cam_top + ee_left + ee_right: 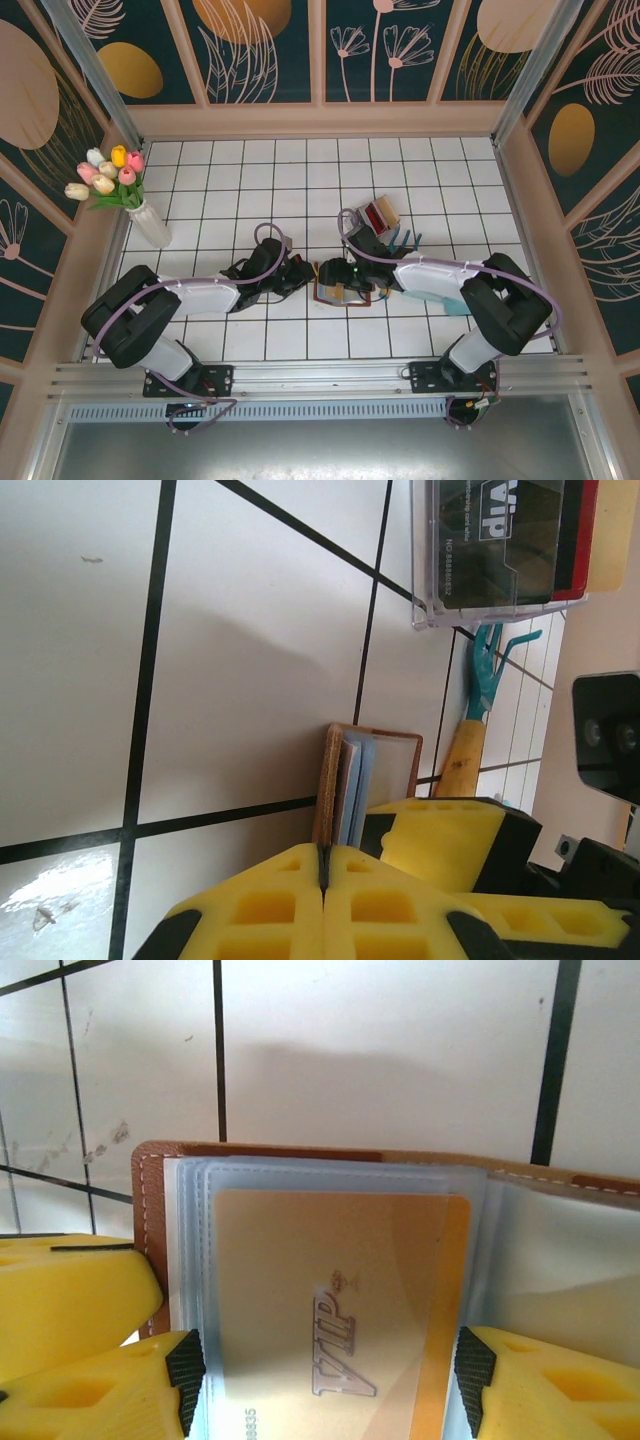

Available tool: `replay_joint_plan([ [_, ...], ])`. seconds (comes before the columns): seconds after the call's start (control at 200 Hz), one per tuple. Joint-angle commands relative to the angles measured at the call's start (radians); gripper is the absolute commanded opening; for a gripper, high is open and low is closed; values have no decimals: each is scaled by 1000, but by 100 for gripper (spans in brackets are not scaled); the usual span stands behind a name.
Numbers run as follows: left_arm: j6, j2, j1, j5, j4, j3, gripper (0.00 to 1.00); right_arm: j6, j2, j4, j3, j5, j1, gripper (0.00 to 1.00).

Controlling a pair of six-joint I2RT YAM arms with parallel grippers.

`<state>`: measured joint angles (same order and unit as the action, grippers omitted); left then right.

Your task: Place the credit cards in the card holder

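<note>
The brown leather card holder [335,300] lies open on the white tiles between both arms. My left gripper [325,865] is shut on the edge of its leather flap [332,780], holding that flap on edge. In the right wrist view a golden VIP credit card [330,1280] lies mostly under a clear inner pocket of the card holder [155,1220], with a bare orange strip along its right side. My right gripper [328,1380] is open and straddles this card; its left pad [185,1380] stands a little off the card's edge. More credit cards, red and tan, sit in a clear box [382,215].
The clear plastic box [500,550] stands just beyond the card holder. A teal hand fork with a yellow handle [405,240] lies beside it. A vase of tulips [150,225] stands at the far left. Low walls ring the tiled floor.
</note>
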<state>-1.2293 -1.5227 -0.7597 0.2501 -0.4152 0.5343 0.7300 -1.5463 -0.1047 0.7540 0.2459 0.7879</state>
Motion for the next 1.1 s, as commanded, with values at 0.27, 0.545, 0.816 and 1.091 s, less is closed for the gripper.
replay_joint_plan([
  [0.27,-13,30,-4,2,-24,-10,0,-36,-30,-186,99,-235,66,72],
  [0.545,-11,33,-5,-11,-7,-14,0,-46,17,-247,116,-292,67,72],
  [0.816,-6,26,-4,-14,2,-12,0,-65,47,-290,116,-325,61,71],
  [1.091,-5,5,-4,-23,7,-24,0,-60,44,-398,184,-445,60,82],
])
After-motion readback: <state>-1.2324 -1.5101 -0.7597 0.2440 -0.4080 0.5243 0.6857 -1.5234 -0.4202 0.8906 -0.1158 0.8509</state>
